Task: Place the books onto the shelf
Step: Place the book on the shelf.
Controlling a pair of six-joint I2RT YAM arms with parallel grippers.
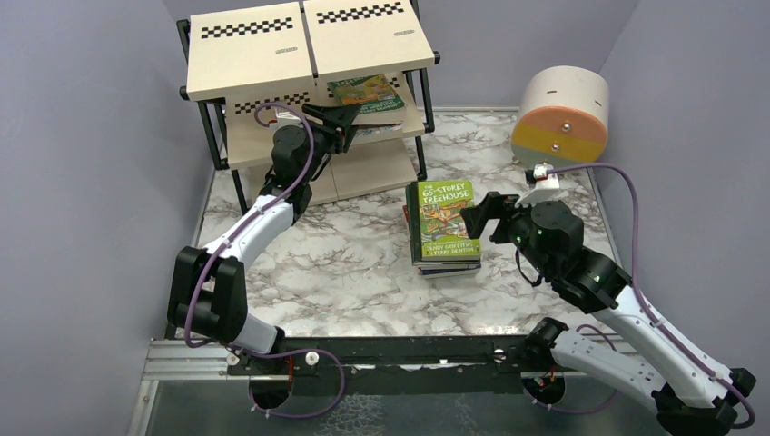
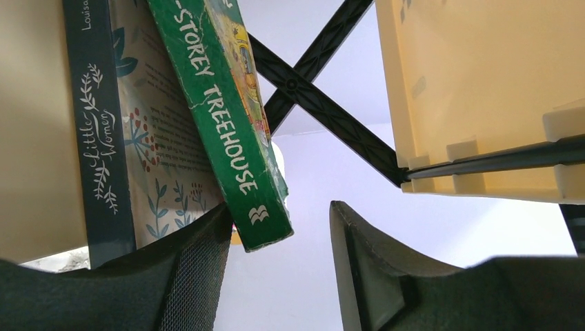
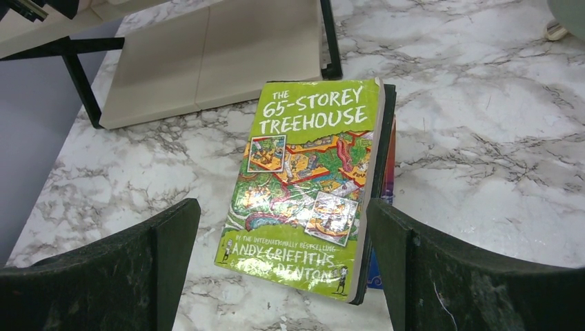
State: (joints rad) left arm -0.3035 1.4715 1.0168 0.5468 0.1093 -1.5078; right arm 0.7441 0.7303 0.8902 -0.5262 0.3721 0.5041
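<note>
On the shelf's (image 1: 245,45) middle board, the left gripper (image 1: 350,116) is sitting beside a green book (image 1: 368,94), which is lying partly over a Little Women paperback (image 2: 96,152). Its jaws are standing apart, with the green book's corner just beside one finger and nothing being squeezed. In front of the shelf, on the table (image 1: 345,263), more books are lying in a flat stack (image 1: 442,238). The right gripper (image 1: 479,216) is hovering over it with jaws spread wide and empty, framing the top book (image 3: 303,179), a lime-green Treehouse title lying cover up. These paperbacks are probably light, but they are likely bending when held by one corner, and the glossy covers are looking slippery. The top book's width is exceeding the jaw gap, so a pinch across it is not going to fit. A better hold is likely through the thickness at a long edge, near the spine where it is stiffest. The edge overhanging the dark book beneath is offering room for a finger. Squeezing hard is risking a creased cover.
</note>
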